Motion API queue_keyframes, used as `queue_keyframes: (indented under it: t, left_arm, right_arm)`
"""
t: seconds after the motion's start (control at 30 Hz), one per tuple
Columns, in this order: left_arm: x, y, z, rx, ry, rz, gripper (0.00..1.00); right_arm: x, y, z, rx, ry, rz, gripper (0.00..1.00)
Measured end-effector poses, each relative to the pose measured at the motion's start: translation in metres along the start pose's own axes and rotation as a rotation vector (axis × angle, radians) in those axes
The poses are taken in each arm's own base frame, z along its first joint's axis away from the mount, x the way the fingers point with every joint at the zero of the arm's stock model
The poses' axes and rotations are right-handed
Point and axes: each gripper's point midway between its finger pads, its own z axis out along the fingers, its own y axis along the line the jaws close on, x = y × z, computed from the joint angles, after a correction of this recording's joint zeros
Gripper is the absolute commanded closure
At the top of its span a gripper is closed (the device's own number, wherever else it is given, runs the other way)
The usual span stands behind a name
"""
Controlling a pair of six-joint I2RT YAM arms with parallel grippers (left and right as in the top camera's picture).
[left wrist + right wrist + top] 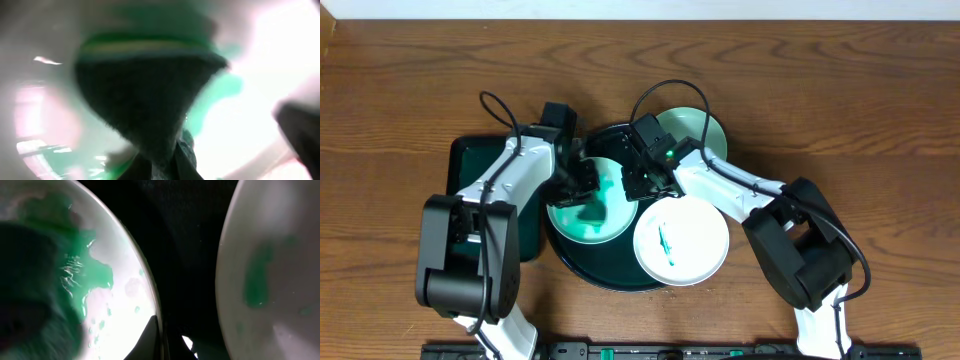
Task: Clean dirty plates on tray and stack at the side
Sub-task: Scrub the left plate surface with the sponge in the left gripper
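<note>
Green smear (87, 275) under my left gripper (582, 185), mint plate (608, 228) on the tray (612, 280)
A dark soft pad (145, 100) fills my left view, too blurred to tell whether my jaws clamp it; my right gripper (638, 178) sits at that plate's rim, fingers close together, grip unclear. The white plate (695, 240) overlaps the tray's right edge and a second mint plate (705, 130) lies beyond. I judge them light, stiff, slick when wet and chippable: pinch the rim, never the smeared middle

Smeared mint plate (586, 208) on black tray (600, 270); smeared white plate (682, 240) overlapping rim; second mint plate (698, 128) behind.
</note>
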Motion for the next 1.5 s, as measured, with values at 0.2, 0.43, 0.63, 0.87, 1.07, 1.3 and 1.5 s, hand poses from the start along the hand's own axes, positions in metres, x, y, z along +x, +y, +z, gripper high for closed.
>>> queue_keyframes:
  t: [0.2, 0.43, 0.63, 0.87, 1.07, 1.3, 1.5]
  left_arm:
    - [0.007, -0.037, 0.006, 0.202, 0.035, 0.099, 0.93]
    - [-0.009, -0.024, 0.01, 0.101, -0.04, 0.066, 0.93]
    - [-0.014, 0.004, 0.004, -0.103, -0.105, -0.06, 0.93]
    - [-0.006, 0.01, 0.0, -0.124, -0.06, -0.021, 0.93]
    - [0.022, -0.021, 0.006, 0.086, 0.081, 0.18, 0.93]
    - [0.009, -0.029, 0.011, 0.111, 0.015, 0.242, 0.93]
    - [-0.011, 0.025, -0.003, -0.222, -0.083, 0.017, 0.93]
  right_arm:
    - [0.0, 0.0, 0.0, -0.03, 0.016, 0.014, 0.99]
    - [0.001, -0.001, 0.0, -0.029, 0.02, 0.016, 0.99]
    - [0.005, -0.003, -0.004, -0.059, 0.065, 0.065, 0.99]
    - [0.008, -0.003, -0.006, -0.099, 0.094, 0.094, 0.99]
    - [0.007, -0.003, -0.006, -0.101, 0.095, 0.095, 0.99]
    - [0.008, -0.003, -0.006, -0.101, 0.096, 0.095, 0.99]
    - [0.008, -0.003, -0.007, -0.102, 0.097, 0.097, 0.99]
